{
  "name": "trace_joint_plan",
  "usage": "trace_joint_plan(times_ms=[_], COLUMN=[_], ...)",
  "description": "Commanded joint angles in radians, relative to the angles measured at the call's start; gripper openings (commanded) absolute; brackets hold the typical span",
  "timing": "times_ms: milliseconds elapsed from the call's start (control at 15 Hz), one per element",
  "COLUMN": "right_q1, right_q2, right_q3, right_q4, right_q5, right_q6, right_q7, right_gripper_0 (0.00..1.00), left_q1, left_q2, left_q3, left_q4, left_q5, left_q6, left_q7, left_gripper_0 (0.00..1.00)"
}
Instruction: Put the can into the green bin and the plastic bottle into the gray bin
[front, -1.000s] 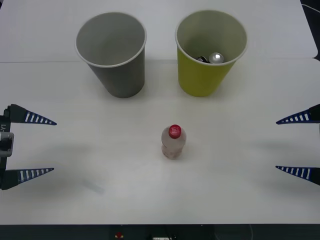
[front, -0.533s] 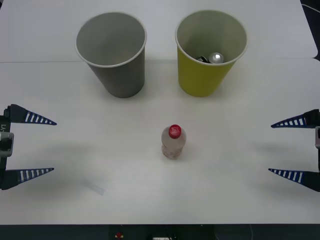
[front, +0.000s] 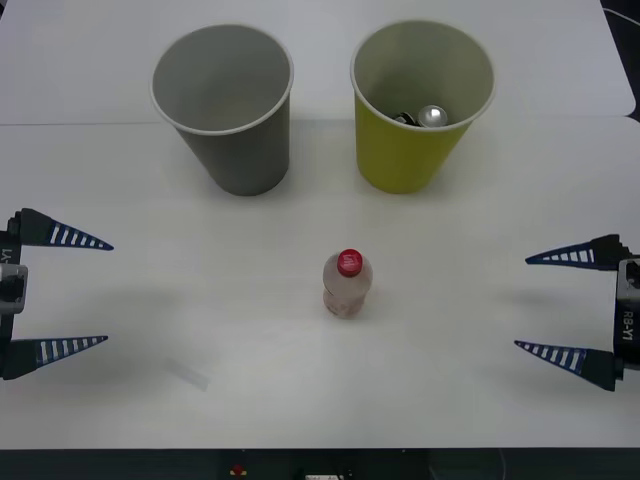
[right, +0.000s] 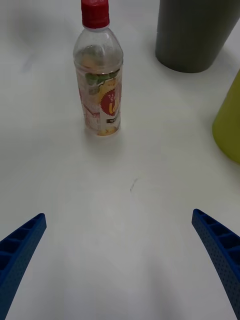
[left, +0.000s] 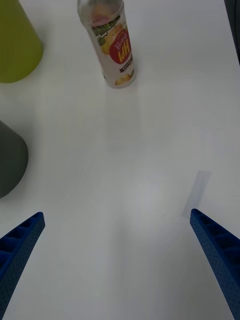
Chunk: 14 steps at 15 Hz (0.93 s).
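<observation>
Front view: the can (front: 432, 116) lies inside the green bin (front: 400, 160); the plastic bottle (front: 347, 285) stands upright on the table (front: 200, 300), not yet in the gray bin (front: 245, 160). The left gripper (front: 62, 292) and the right gripper (front: 560, 306) are both spread apart, holding nothing.

Right wrist view: the bottle stands ahead, well apart from the fingers (right: 20, 250).

Left wrist view: same bottle, untouched.

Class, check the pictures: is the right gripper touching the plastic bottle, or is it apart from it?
Apart. In the front view, bare table lies between the open right gripper and the upright plastic bottle; the right wrist view shows the same gap.
</observation>
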Motion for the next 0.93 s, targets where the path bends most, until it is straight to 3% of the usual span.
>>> trace_joint_plan(times_ms=[67, 400, 933], right_q1=[-0.037, -0.050, -0.137], right_q2=[0.049, 0.137, 0.325], right_q3=[0.000, 0.017, 0.086], right_q4=[0.058, 0.078, 0.253], right_q5=[0.000, 0.006, 0.006], right_q6=[-0.044, -0.046, -0.046], right_q7=[0.019, 0.056, 0.166], right_gripper_0=[1.00, 1.00, 1.00], left_q1=[0.000, 0.000, 0.000], left_q2=[0.000, 0.000, 0.000], left_q3=[0.000, 0.000, 0.000], left_q4=[0.000, 0.000, 0.000], left_q5=[0.000, 0.000, 0.000], left_q6=[0.000, 0.000, 0.000], left_q7=[0.000, 0.000, 0.000], left_gripper_0=[1.00, 1.00, 1.00])
